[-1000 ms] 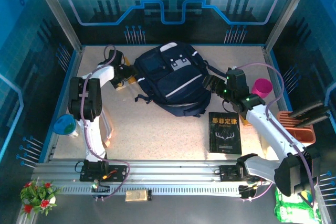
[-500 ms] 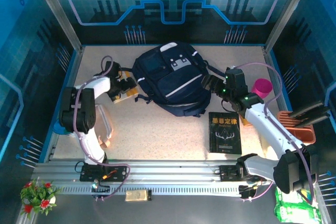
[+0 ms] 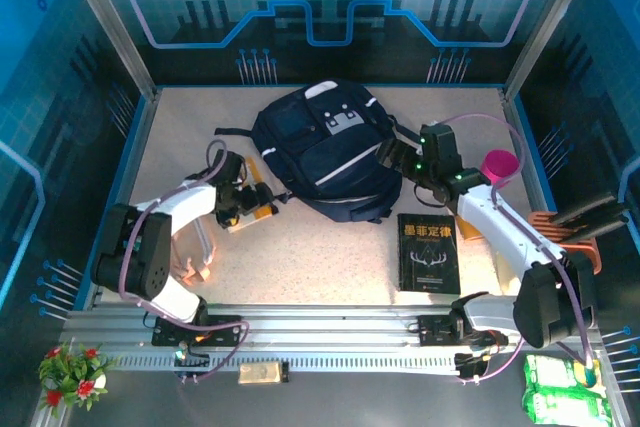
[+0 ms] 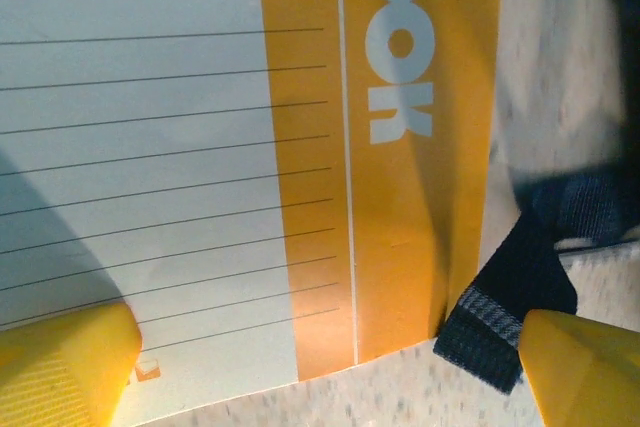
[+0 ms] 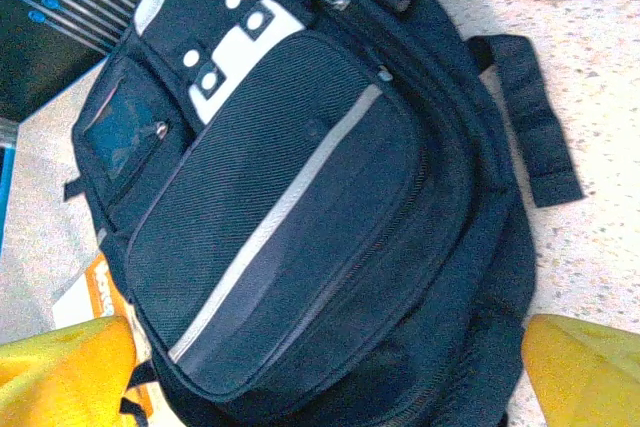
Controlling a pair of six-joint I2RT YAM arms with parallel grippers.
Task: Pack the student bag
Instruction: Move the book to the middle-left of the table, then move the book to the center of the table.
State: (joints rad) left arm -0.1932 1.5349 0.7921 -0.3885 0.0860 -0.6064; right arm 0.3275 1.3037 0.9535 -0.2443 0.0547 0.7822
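Observation:
The student bag (image 3: 325, 152), navy with white stripes and grey-white patches, lies flat at the table's middle back. In the right wrist view the student bag (image 5: 300, 217) sits just ahead of my open right gripper (image 5: 325, 377). My right gripper (image 3: 393, 157) hovers at the bag's right edge, by a black strap (image 5: 530, 127). A yellow and white lined notebook (image 3: 258, 211) lies left of the bag's near end. My left gripper (image 3: 243, 202) is over it, open. In the left wrist view the notebook (image 4: 300, 147) lies under the open left gripper (image 4: 320, 372), beside a strap end (image 4: 505, 322).
A black book (image 3: 429, 252) lies flat near the front right of the bag. A pink cup (image 3: 497, 165) stands at the right edge, an orange rack (image 3: 565, 237) beyond it. Green packets (image 3: 565, 402) and a flower pot (image 3: 70, 372) sit off the table's front.
My left arm has swung from the bag's back left toward the front, and the notebook has shifted with it. My right gripper has edged left toward the bag.

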